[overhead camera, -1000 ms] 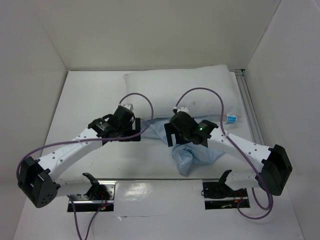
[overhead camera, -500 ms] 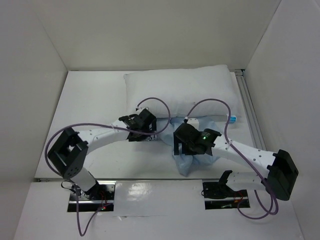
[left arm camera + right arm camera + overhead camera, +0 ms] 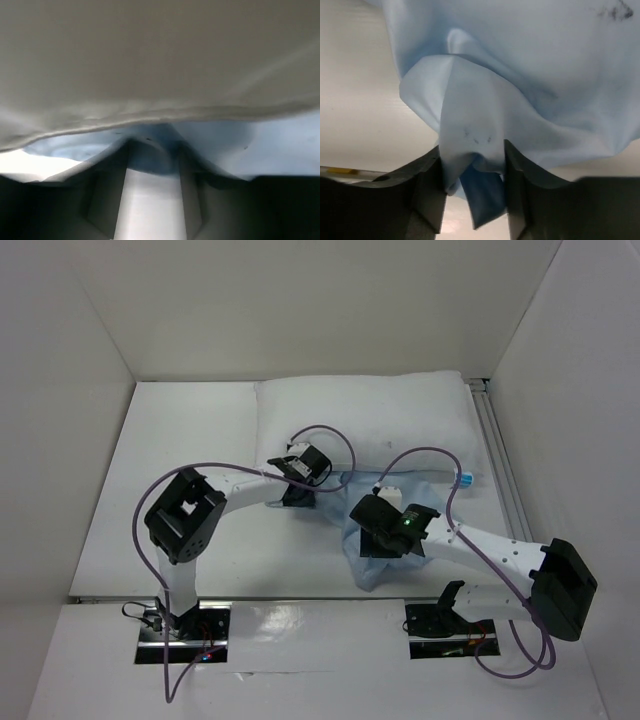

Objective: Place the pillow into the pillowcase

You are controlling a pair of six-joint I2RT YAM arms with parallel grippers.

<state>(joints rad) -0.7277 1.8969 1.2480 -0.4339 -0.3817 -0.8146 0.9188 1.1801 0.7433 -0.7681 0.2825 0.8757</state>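
Light: bright, even, overhead.
Glare: desk [image 3: 320, 630], glossy near edge.
Blur: left wrist view soft; pillow [image 3: 160, 50] unfocused.

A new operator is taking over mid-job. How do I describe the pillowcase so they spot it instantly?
Find the big plump white pillow at the far side of the table. Bunched against its near edge, under the right gripper, lies the pillowcase. It is the only light blue thing there: thin, limp and wrinkled, not stuffed.
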